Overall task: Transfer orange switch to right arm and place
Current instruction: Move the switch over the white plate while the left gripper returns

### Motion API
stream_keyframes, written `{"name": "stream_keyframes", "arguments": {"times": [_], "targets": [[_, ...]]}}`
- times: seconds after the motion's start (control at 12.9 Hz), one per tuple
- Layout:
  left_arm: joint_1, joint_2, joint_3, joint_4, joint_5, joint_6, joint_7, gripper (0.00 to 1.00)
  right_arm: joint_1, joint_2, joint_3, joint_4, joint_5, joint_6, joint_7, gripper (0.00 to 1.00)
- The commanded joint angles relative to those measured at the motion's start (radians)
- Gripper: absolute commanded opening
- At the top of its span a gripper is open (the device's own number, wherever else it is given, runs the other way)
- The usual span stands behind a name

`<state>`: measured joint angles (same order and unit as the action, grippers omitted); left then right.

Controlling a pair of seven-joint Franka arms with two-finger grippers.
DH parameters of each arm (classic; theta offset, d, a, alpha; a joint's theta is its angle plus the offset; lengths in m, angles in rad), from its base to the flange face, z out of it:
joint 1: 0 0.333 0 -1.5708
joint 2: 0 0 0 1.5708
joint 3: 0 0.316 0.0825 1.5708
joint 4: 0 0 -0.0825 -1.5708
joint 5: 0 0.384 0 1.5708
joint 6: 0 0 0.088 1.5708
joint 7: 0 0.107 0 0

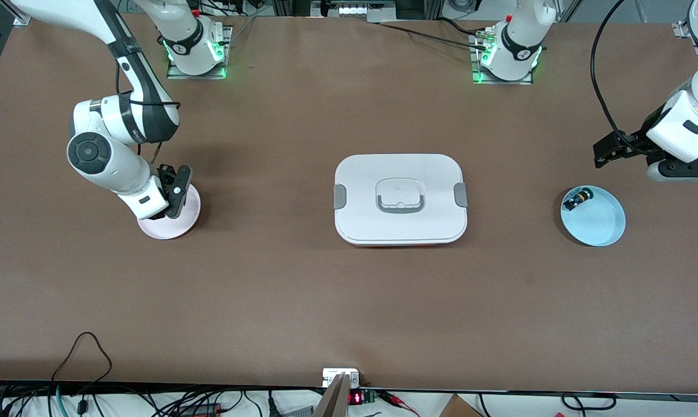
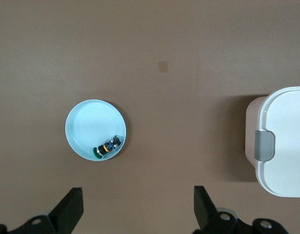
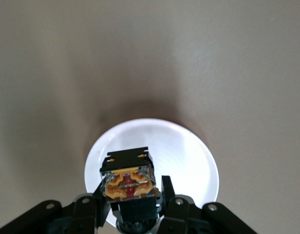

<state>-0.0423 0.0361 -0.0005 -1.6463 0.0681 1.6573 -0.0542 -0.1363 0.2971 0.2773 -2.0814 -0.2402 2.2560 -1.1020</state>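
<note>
Front view: right gripper (image 1: 174, 194) low over pink plate (image 1: 188, 223) at the right arm's end of the worktop (image 1: 349, 301); left gripper (image 1: 615, 152) waits near blue plate (image 1: 601, 223) holding green-capped switch (image 1: 576, 200). Left wrist view: fingers (image 2: 72, 209) spread, empty. Right wrist view: fingers (image 3: 165, 192) pinching orange switch (image 3: 128, 179) by its black body, terminals exposed; likely light, rigid, small, slippery plastic, so squeeze flat sides, spare terminals.

Under the black right gripper (image 3: 133, 209) lies a pale pink plate (image 1: 182, 223); the orange switch (image 3: 128, 180) between its fingers shows black casing with orange-yellow terminals. Below the black left gripper (image 2: 138, 214), a light blue plate (image 2: 86, 126) holds a green-capped switch (image 2: 107, 146). Brown table (image 1: 268, 278), white box (image 1: 400, 200) with grey latches.
</note>
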Motion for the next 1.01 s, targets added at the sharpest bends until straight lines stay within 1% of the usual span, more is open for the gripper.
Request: {"name": "stream_keyframes", "arguments": {"times": [0.0,0.23,0.31,0.54,0.78,0.93], "targets": [[-0.011,-0.004,0.007,0.011,-0.013,-0.019,-0.013,1.00,-0.034,0.000,0.010,-0.057,-0.054,0.074,-0.022,0.18],[-0.013,-0.004,0.007,0.013,-0.011,-0.019,-0.013,1.00,-0.071,0.040,0.008,-0.083,-0.061,0.126,-0.033,0.19],[-0.013,-0.004,0.007,0.013,-0.011,-0.019,-0.013,1.00,-0.081,0.054,0.010,-0.083,-0.061,0.129,-0.044,0.20],[-0.014,-0.004,0.005,0.014,-0.004,-0.019,-0.013,1.00,-0.114,0.102,0.008,-0.083,-0.076,0.200,-0.090,0.20],[-0.016,-0.004,0.004,0.014,-0.002,-0.019,-0.013,1.00,-0.134,0.145,0.008,-0.083,-0.083,0.250,-0.091,0.21],[-0.015,-0.004,-0.001,0.013,-0.004,-0.019,-0.013,1.00,-0.147,0.166,0.007,-0.083,-0.106,0.281,-0.091,0.21]]}}
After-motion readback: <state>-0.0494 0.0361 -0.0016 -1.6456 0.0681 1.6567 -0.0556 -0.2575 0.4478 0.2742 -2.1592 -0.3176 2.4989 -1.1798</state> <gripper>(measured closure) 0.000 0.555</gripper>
